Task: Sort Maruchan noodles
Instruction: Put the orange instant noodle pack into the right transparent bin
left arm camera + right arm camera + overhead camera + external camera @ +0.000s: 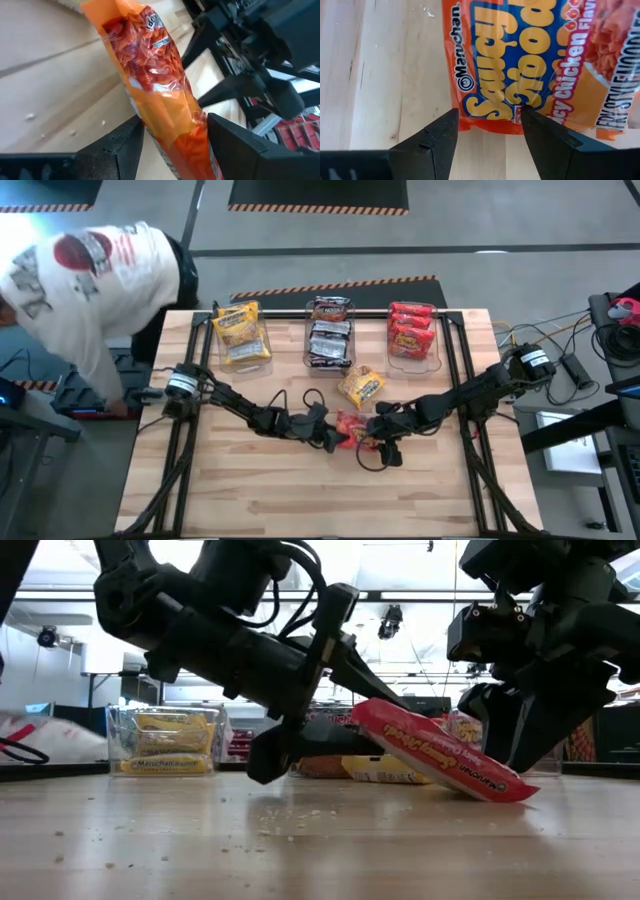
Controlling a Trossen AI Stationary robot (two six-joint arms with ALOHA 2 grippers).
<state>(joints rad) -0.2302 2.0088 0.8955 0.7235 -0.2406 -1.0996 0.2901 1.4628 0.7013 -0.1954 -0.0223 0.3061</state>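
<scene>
Both arms are reaching in toward the middle of the wooden table [250, 490], meeting over a red Maruchan packet [352, 430]. The left gripper [325, 432] is reaching around one end of that packet, its two dark fingers [120, 150] still part open on either side of the crinkly wrapper, and in the low view the packet is tilting, that end lifted off the wood and its far end resting down on the tabletop. The right gripper [487, 135] is hovering just at the packet's other edge; its fingers are standing spread, with the printed orange edge of the wrapper lying between and just beyond the tips, and they are not closing on it. A yellow packet [360, 386] is lying loose on the table just behind the red one, near the middle bin. Along the far edge three clear plastic bins are sitting in a row: the left bin [241, 332] is holding yellow packets, the middle bin [330, 332] dark ones, and the right bin [412, 332] red ones. A person in a white printed shirt [75, 275] is bending over beside the table's far left corner. Small crumbs are lying scattered across the wood in front of the grippers.
</scene>
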